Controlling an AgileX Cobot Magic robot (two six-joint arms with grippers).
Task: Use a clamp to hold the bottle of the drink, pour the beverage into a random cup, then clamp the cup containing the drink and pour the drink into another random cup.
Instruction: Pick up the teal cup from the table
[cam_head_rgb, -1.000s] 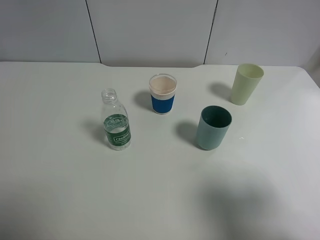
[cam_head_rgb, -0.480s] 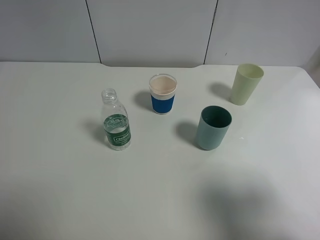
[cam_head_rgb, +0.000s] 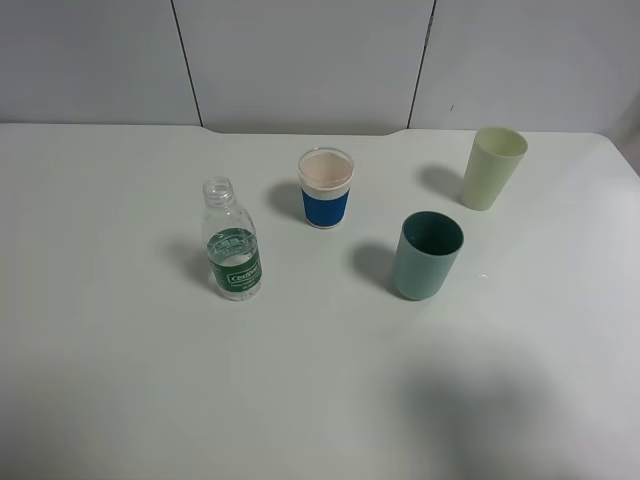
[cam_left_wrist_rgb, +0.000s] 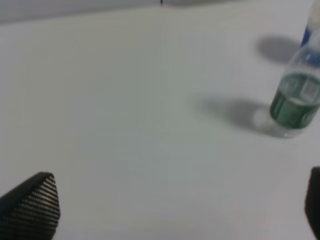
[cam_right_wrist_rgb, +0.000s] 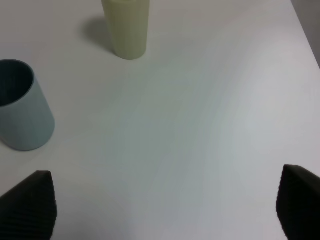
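Clear plastic bottle (cam_head_rgb: 232, 245), narrow neck, green label; smooth tapered teal tumbler (cam_head_rgb: 428, 256).

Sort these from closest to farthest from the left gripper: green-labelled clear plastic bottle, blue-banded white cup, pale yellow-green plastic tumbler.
1. Green-labelled clear plastic bottle: just ahead of the left gripper.
2. Blue-banded white cup: behind the bottle.
3. Pale yellow-green plastic tumbler: far right, at the back in the high view.
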